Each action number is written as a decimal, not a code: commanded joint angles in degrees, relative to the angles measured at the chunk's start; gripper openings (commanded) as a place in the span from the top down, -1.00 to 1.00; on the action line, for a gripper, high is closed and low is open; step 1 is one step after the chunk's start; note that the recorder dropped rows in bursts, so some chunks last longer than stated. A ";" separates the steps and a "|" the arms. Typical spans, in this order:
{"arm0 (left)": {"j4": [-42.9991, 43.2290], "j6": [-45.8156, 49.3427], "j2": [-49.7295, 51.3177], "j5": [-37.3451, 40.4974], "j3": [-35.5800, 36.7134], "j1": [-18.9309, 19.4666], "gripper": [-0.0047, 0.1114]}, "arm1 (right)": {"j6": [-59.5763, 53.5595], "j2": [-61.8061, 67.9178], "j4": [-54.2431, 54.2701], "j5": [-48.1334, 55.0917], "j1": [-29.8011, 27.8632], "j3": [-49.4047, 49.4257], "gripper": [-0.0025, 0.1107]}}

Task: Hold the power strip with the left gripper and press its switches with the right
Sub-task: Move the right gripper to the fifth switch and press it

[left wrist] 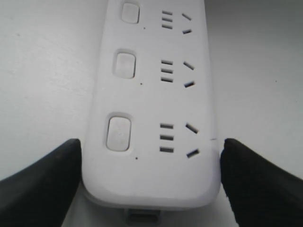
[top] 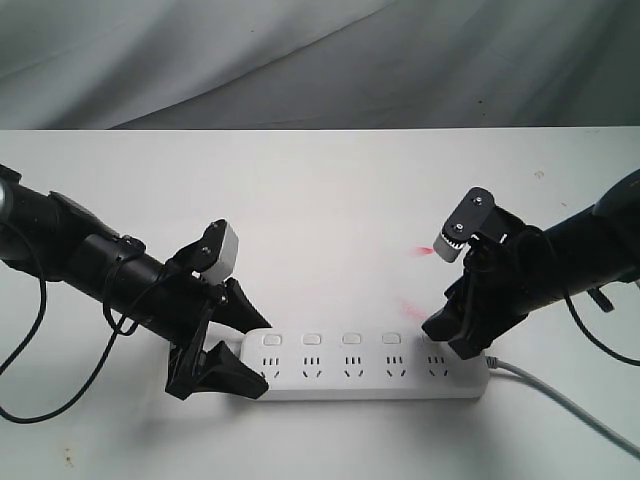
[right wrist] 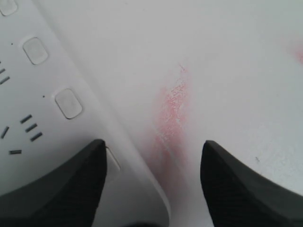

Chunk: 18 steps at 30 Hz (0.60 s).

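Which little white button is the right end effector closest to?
The white rounded button nearest the grey cord of the long white plastic power strip: one black finger overlaps it; the rest stand clear.

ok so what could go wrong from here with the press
1. The black right gripper has its jaws spread: one sits over the small white end switch by the edge of the long white plastic power strip, the other hangs beside it. It could slide off.
2. The black left gripper clamps only the opposite end, so a push here may pivot the strip.
3. The grey cord leaves right beside that arm and could snag.
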 commanded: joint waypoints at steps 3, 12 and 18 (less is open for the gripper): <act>0.33 0.17 0.14 0.64 -0.26 -0.28 -0.13 | -0.64 1.30 -0.41 -0.89 -0.07 0.87 -0.01; 0.33 0.17 0.14 0.64 -0.26 -0.28 -0.13 | -0.10 2.02 -1.48 -2.14 -0.07 1.09 -0.01; 0.33 0.17 0.14 0.64 -0.26 -0.28 -0.13 | 1.28 2.02 -3.18 -3.54 -0.07 1.09 -0.01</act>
